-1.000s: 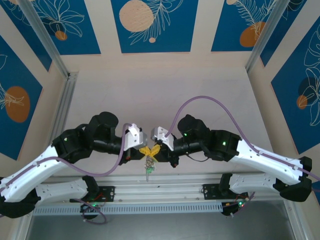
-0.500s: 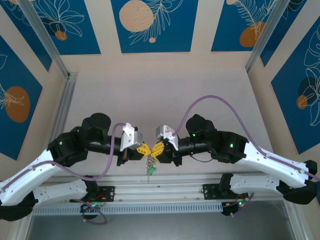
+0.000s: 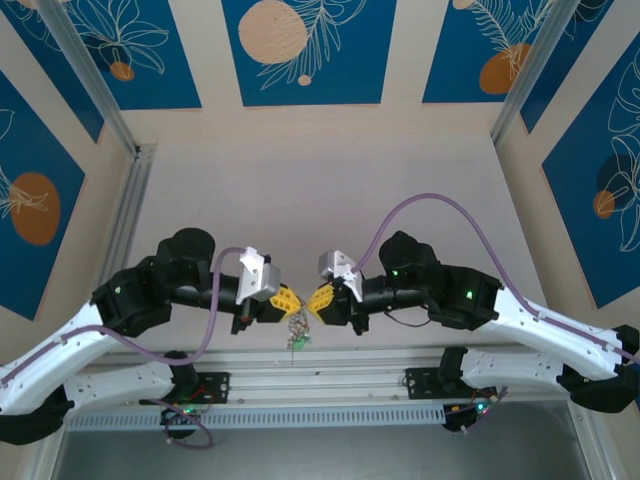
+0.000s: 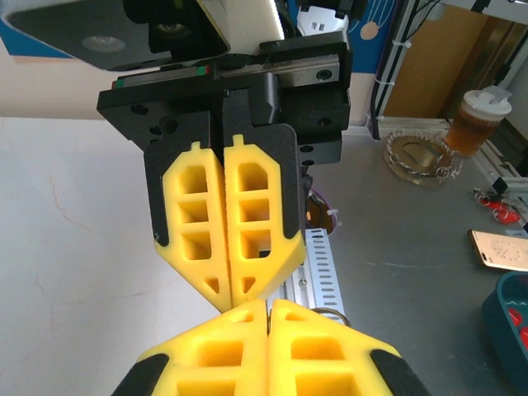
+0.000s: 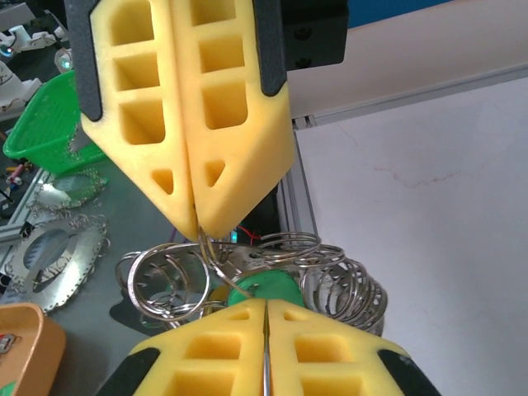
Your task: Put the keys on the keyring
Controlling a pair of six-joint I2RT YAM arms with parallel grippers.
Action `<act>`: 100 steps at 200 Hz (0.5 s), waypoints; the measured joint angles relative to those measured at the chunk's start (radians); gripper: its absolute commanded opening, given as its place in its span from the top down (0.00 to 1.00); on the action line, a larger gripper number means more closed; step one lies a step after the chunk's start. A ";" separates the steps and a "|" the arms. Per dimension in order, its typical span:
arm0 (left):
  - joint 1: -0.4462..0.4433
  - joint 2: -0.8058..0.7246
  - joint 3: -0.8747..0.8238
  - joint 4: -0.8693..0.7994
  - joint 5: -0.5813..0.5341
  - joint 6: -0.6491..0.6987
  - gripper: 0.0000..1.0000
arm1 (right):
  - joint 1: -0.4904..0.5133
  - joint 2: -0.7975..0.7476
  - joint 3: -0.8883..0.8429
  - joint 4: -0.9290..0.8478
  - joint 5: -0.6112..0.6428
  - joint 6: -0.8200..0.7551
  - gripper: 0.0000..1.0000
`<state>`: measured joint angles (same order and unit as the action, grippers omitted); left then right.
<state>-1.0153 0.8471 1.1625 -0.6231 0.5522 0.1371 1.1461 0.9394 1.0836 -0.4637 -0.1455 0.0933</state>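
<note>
**Table** (image 3: 400, 180): a pale top that takes up the middle of the overhead view, with an aluminium rail (image 3: 320, 385) along its near edge.

**Left arm** (image 3: 120, 305) and **right arm** (image 3: 500, 305): both reach inward from the near corners and meet just above the rail. A purple cable (image 3: 425, 200) loops over the right arm.

**Left gripper** (image 3: 287, 298): its yellow fingers are pressed together with no gap. In the right wrist view a thin pale wire comes out from between their tips, so it is clamped on the keyring (image 5: 216, 257).

**Right gripper** (image 3: 320, 300): it faces the left gripper tip to tip. Its fingers are nearly shut, with a narrow slit between them. Whether anything is pinched between them cannot be told.

**Keyring**: only a short curved stretch of wire shows. It runs down from the left gripper's tips into a bunch of silver rings (image 5: 338, 285) between the two grippers.

**Keys** (image 3: 297, 333): a small cluster hanging just below the point where the grippers meet, over the table's near edge. Single keys are too small to tell apart.

**Green tag** (image 5: 266, 289): it sits among the silver rings, below the right gripper's fingertips.
</note>
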 measured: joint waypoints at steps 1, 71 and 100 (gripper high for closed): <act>0.000 0.000 0.000 0.001 0.001 0.000 1.00 | 0.000 0.000 0.000 0.000 0.000 0.000 0.92; 0.000 -0.010 -0.016 0.035 0.013 -0.008 1.00 | -0.001 -0.001 -0.005 0.008 -0.001 0.000 0.83; 0.000 -0.024 -0.016 0.041 0.013 -0.008 1.00 | -0.001 -0.031 -0.033 0.015 0.010 0.009 0.69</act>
<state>-1.0157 0.8227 1.1469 -0.5823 0.5655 0.1291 1.1450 0.9089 1.0504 -0.4484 -0.1352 0.1024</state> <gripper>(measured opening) 0.062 0.266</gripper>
